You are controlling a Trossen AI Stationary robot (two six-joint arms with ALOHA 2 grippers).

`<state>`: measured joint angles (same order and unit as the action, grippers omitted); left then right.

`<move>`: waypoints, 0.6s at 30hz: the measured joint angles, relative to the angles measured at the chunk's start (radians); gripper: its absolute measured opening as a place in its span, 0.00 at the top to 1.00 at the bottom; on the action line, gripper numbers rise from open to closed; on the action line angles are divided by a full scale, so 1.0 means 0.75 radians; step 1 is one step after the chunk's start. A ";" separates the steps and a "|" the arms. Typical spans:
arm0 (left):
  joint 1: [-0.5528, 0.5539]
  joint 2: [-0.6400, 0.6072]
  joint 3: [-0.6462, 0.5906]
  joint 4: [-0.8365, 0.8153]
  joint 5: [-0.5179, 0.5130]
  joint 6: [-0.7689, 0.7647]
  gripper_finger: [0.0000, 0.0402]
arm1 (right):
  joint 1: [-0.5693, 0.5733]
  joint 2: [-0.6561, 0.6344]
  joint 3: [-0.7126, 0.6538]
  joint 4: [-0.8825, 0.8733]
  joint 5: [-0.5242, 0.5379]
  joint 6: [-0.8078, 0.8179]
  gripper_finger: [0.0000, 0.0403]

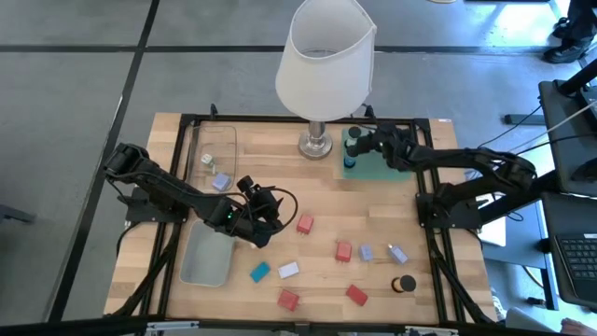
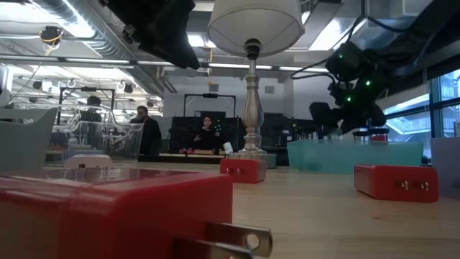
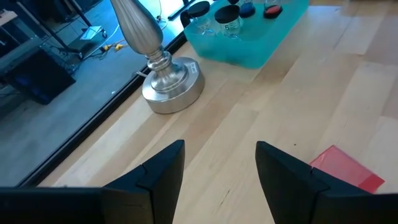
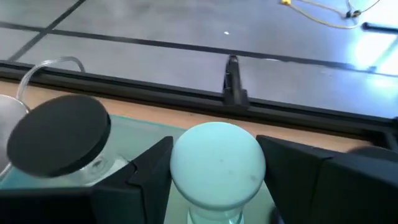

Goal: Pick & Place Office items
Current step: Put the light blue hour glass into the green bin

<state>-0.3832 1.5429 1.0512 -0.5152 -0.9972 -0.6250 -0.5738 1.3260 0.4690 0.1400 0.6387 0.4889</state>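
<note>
My right gripper (image 1: 358,142) is at the far side, over the green mat (image 1: 366,166) beside the lamp base (image 1: 316,145), half open around a small mint-capped bottle (image 4: 216,163). A black-capped bottle (image 4: 59,134) stands right beside it on the mat. My left gripper (image 3: 219,168) hovers open near the table's middle left (image 1: 259,213), with nothing between its fingers. Red blocks (image 1: 305,223) (image 1: 344,250), a teal block (image 1: 259,272) and lavender blocks (image 1: 398,254) lie flat on the wooden table. My right gripper has the mint-capped bottle between its two fingers (image 4: 146,171), which stand on either side just under the round cap (image 4: 217,155). They come slanting down from the table's near right. The bottle is upright. Whether its base rests on the mat is hidden by the cap and fingers.
A big white-shaded lamp (image 1: 325,56) stands at the far middle. A clear tray (image 1: 224,140) holding two small pieces sits at the far left, with a grey-blue bin (image 1: 207,259) nearer. More red blocks (image 1: 288,299) and a black-capped bottle (image 1: 403,283) lie toward the near edge.
</note>
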 joint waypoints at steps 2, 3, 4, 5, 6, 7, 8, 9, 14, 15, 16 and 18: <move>0.000 0.000 0.000 -0.009 -0.005 0.000 0.52 | -0.020 0.022 0.000 0.048 -0.041 0.000 0.49; 0.000 0.000 0.000 -0.012 -0.005 0.000 0.52 | -0.026 0.031 0.001 0.069 -0.056 0.000 0.49; 0.001 0.000 0.000 -0.013 -0.004 0.000 0.52 | -0.030 0.038 0.001 0.087 -0.066 0.000 0.49; 0.000 0.000 0.000 -0.013 -0.005 0.000 0.52 | -0.031 0.043 0.001 0.099 -0.070 0.000 0.49; 0.000 0.000 0.000 -0.013 -0.005 0.000 0.52 | -0.031 0.046 0.001 0.106 -0.070 -0.001 0.49; 0.000 0.000 0.000 -0.013 -0.005 0.000 0.52 | -0.030 0.048 0.001 0.113 -0.073 -0.003 0.49; 0.000 0.000 0.000 -0.013 -0.005 0.000 0.52 | -0.030 0.048 0.001 0.114 -0.076 -0.004 0.49; 0.000 0.000 0.000 -0.013 -0.005 0.000 0.52 | -0.030 0.048 0.001 0.114 -0.076 -0.004 0.49; 0.000 0.000 0.000 -0.016 -0.004 0.001 0.52 | -0.030 0.048 0.001 0.120 -0.108 -0.033 0.46; 0.000 0.000 0.000 -0.016 -0.005 0.001 0.52 | -0.030 0.048 0.001 0.121 -0.109 -0.044 0.45; 0.000 0.000 0.000 -0.016 -0.004 0.001 0.52 | -0.030 0.048 0.001 0.122 -0.110 -0.049 0.43; 0.000 0.000 0.000 -0.016 -0.005 0.001 0.52 | -0.030 0.047 0.001 0.118 -0.110 -0.048 0.38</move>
<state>-0.3829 1.5429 1.0513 -0.5275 -1.0007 -0.6246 -0.5964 1.3611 0.4694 0.2289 0.5560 0.4530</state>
